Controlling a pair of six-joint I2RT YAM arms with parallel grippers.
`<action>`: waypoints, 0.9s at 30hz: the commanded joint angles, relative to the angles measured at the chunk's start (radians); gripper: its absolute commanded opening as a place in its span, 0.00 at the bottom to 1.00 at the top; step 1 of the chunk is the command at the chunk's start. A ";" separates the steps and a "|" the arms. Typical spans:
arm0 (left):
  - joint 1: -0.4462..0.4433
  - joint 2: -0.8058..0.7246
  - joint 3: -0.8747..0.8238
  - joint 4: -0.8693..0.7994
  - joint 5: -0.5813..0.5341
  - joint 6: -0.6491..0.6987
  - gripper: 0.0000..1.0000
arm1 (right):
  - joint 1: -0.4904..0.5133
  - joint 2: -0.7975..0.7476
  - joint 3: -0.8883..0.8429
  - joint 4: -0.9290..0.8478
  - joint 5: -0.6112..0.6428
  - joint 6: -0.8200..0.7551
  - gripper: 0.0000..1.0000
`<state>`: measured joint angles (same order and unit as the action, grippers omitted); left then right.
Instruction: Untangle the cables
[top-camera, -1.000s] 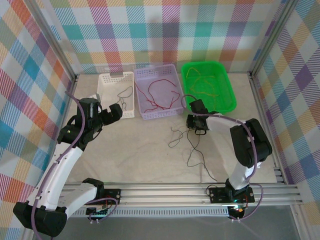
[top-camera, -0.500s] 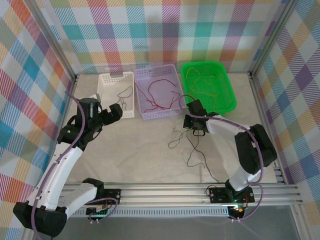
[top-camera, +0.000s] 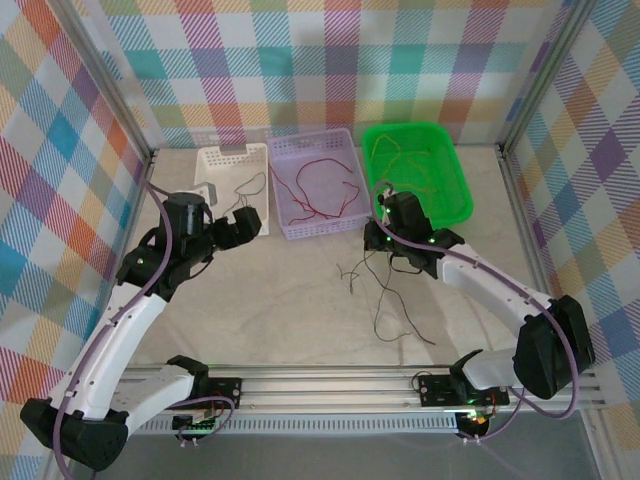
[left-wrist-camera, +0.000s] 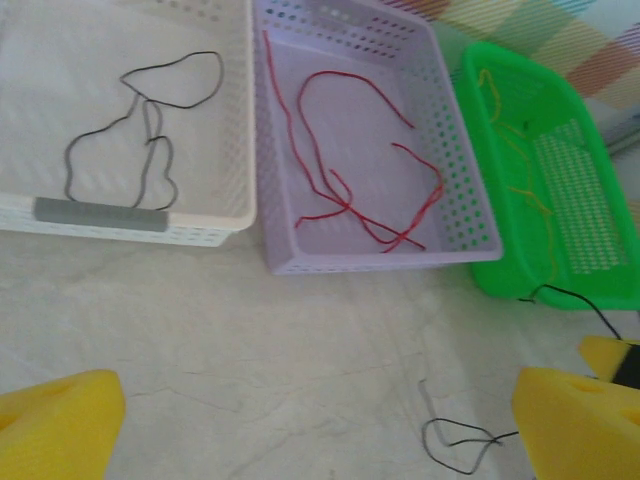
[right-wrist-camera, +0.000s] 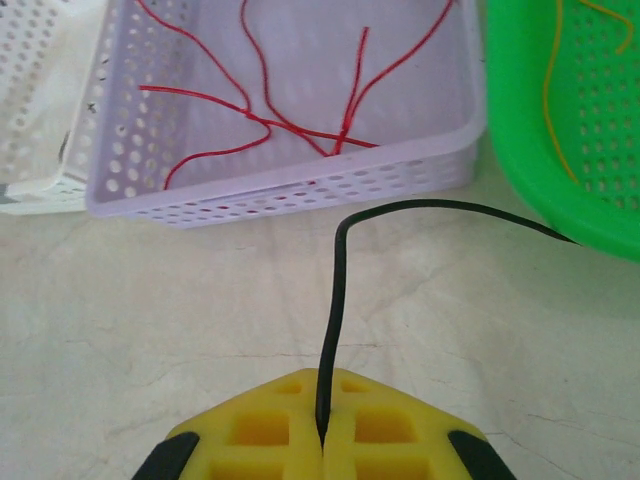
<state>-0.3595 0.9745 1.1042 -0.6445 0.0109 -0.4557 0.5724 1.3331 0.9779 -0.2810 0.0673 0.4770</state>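
My right gripper (right-wrist-camera: 322, 440) pinches a thin black cable (right-wrist-camera: 333, 320) between waffled yellow pads (right-wrist-camera: 260, 432); I see the left gripper (left-wrist-camera: 315, 425) spread wide.

Left arm (top-camera: 125, 325) and right arm (top-camera: 492, 287): white link shells, black joint housings with green lights, purple-grey cable (top-camera: 157, 205) along each, black base plates on the aluminium rail (top-camera: 330, 385); right gripper (right-wrist-camera: 322, 432) fingers (right-wrist-camera: 260, 432) yellow, waffle-moulded, black-edged.
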 joint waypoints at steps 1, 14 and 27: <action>-0.025 -0.002 0.017 0.024 0.073 -0.043 0.98 | 0.010 -0.054 0.033 0.041 -0.073 -0.044 0.00; -0.191 0.009 -0.074 0.192 0.132 -0.088 0.97 | 0.010 0.001 0.316 0.013 -0.262 -0.106 0.00; -0.298 -0.038 -0.203 0.537 0.270 -0.121 0.97 | 0.011 0.102 0.439 -0.013 -0.535 0.076 0.00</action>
<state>-0.6338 0.9627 0.9222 -0.2523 0.2253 -0.5652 0.5766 1.4094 1.3952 -0.2714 -0.3698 0.4881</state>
